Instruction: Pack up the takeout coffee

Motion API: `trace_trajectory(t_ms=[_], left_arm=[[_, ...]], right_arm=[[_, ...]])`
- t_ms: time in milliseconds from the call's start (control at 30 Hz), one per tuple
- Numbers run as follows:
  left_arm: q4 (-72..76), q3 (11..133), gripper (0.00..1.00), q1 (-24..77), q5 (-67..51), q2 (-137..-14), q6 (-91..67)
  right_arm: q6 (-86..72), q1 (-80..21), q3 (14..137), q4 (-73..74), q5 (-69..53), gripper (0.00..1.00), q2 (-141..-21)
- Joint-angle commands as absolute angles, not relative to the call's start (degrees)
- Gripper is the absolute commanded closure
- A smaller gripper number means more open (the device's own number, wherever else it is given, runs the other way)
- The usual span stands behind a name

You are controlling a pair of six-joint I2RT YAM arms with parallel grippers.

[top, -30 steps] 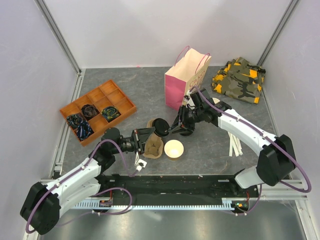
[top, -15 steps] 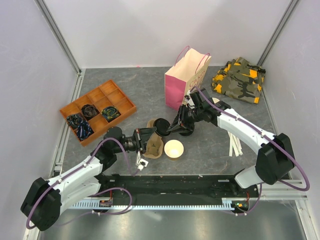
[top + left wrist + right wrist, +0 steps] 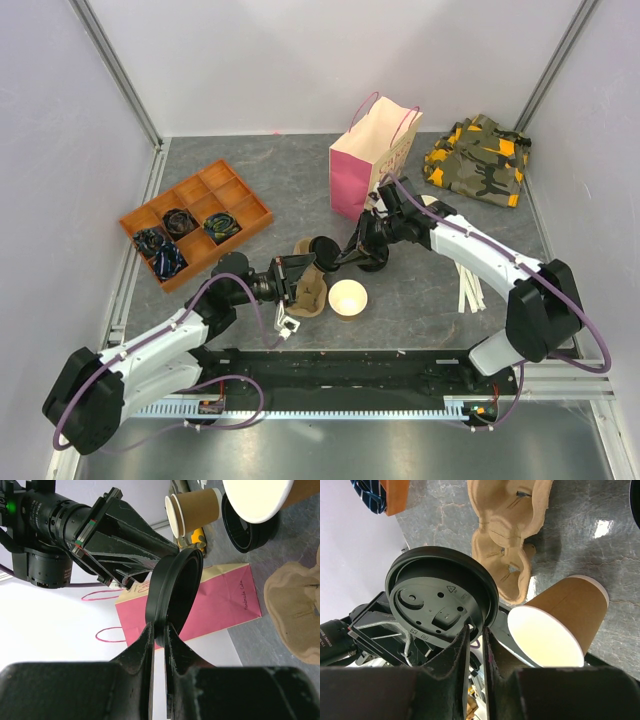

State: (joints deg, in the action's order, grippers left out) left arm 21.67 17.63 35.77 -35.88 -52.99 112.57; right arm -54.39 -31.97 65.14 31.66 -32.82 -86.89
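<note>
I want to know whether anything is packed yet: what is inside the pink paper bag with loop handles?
The pink paper bag shows only pale inner walls at its open top, nothing sticking out. Its lower inside is hidden by its own walls.

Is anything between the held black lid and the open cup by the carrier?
Nothing visible. The lid, pinched by the left gripper and right gripper, has open space to the cup; the carrier lies aside.

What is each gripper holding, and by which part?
Both hold one round black plastic lid: the left gripper and the right gripper each pinch its rim, at opposite sides.
</note>
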Motion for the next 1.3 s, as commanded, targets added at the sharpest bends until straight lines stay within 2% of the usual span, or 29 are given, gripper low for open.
trace_trajectory(t_ms=[0, 300, 433, 533, 800, 1000, 1133, 1200, 1267], left_arm=[[26.36, 19.86, 0.98, 36.30, -36.13, -53.44, 138.69], [27.16, 19.42, 0.98, 37.09, -36.74, -53.00, 138.08], [27.25, 19.60, 0.98, 37.35, -36.39, -53.17, 137.90], [27.77, 19.69, 0.98, 37.53, -36.47, -53.53, 137.90], [29.35, 19.07, 0.98, 37.62, -36.21, -54.23, 137.55], [30.41, 18.11, 0.77, 37.62, -36.39, -53.96, 137.02], [30.41, 17.58, 0.56, 37.62, -36.39, -53.44, 136.76], [30.41, 17.58, 0.51, 37.62, -36.47, -53.35, 136.58], [30.41, 17.49, 0.39, 37.71, -36.56, -53.00, 136.32]], right_arm=[[-57.48, -31.91, 65.04, 30.85, -33.66, 0.79, -87.10], [-58.54, -31.29, 65.65, 30.50, -34.28, 0.76, -88.68], [-58.71, -31.20, 66.27, 30.06, -34.72, 0.87, -89.12], [-58.97, -31.20, 66.45, 29.53, -35.24, 0.99, -89.12], [-57.48, -30.23, 66.18, 29.09, -36.91, 1.00, -88.42], [-55.73, -29.36, 65.83, 29.27, -37.44, 1.00, -87.45], [-54.85, -28.65, 65.48, 29.97, -37.27, 1.00, -86.66], [-54.32, -28.21, 65.13, 30.41, -37.09, 1.00, -86.14], [-53.97, -27.69, 64.69, 30.76, -37.09, 1.00, -85.70]])
